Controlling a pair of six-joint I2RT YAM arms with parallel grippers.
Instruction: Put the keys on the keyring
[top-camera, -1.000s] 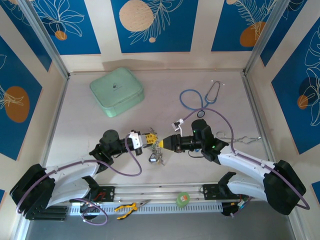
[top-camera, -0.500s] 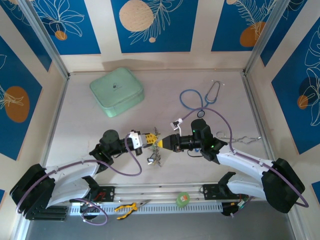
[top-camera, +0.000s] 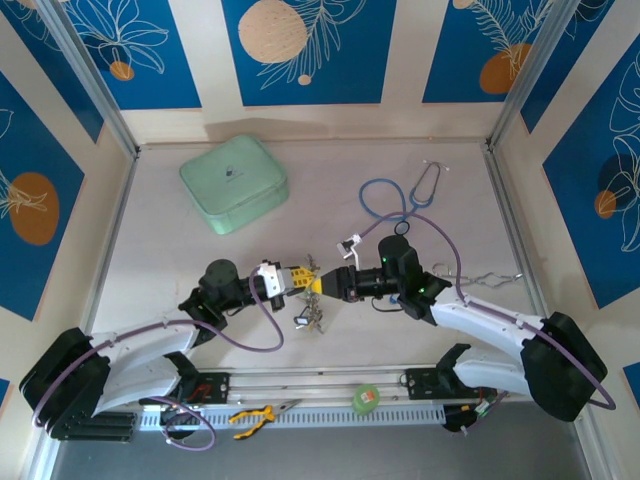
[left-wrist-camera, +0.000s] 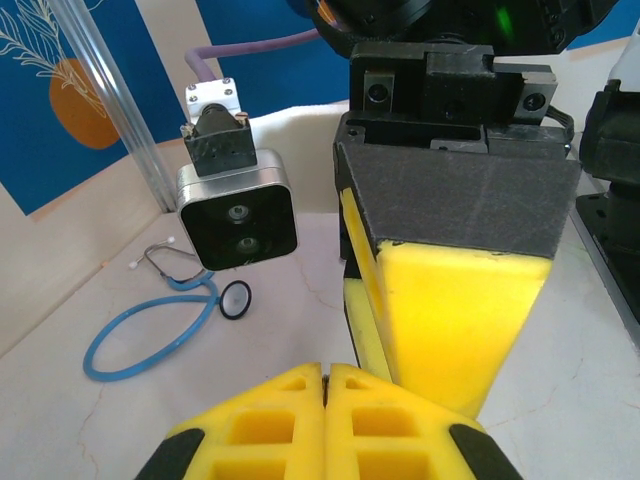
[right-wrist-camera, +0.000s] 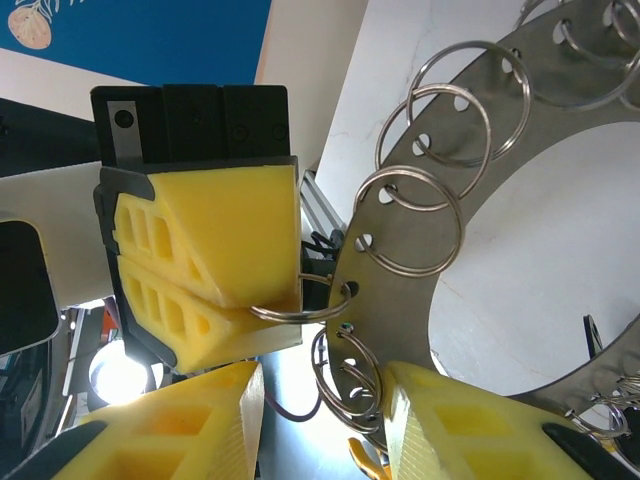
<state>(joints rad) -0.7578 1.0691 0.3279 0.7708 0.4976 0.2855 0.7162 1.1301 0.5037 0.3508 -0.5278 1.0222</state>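
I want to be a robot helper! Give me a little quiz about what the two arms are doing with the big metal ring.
1. True or false: the left gripper is clamped on a small split ring hooked to the rim of the keyring.
2. Pick one. The right gripper is: A, open, with small rings between its fingers; B, shut tight with nothing between them.
3. Fill in the word: on the table beyond the grippers lies a blue ____.

Key
1. True.
2. A.
3. stethoscope.
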